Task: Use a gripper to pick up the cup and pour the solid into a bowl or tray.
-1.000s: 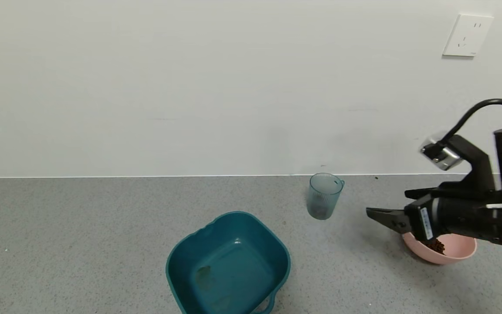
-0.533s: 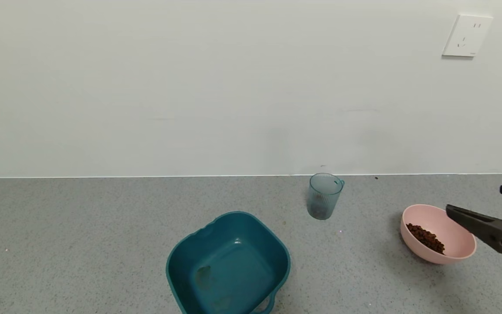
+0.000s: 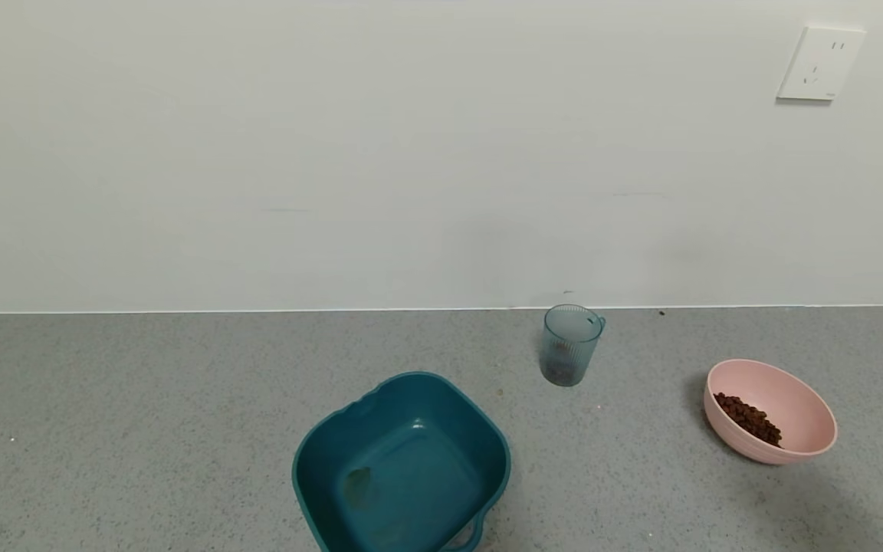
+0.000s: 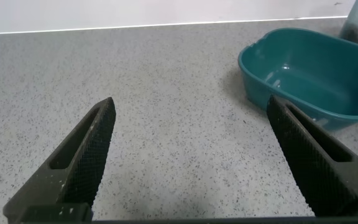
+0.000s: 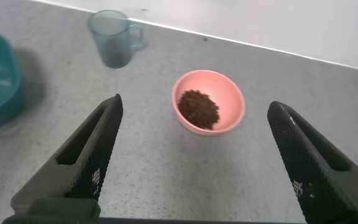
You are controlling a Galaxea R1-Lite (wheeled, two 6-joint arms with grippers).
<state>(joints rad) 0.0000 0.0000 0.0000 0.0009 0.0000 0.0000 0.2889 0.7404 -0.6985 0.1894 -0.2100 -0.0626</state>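
No legible text, label, brand or number anywhere

A bare indoor test corner, more lab or plain room than kitchen. A speckled grey floor-like surface (image 3: pixel 142 429) meets a blank white wall (image 3: pixel 334 153) along a straight seam, and at two o'clock sits a white wall socket (image 3: pixel 821 63). Household plastics only: teal tub (image 3: pixel 403 460) at six, pink bowl (image 3: pixel 771 414) at four. No furniture shows.
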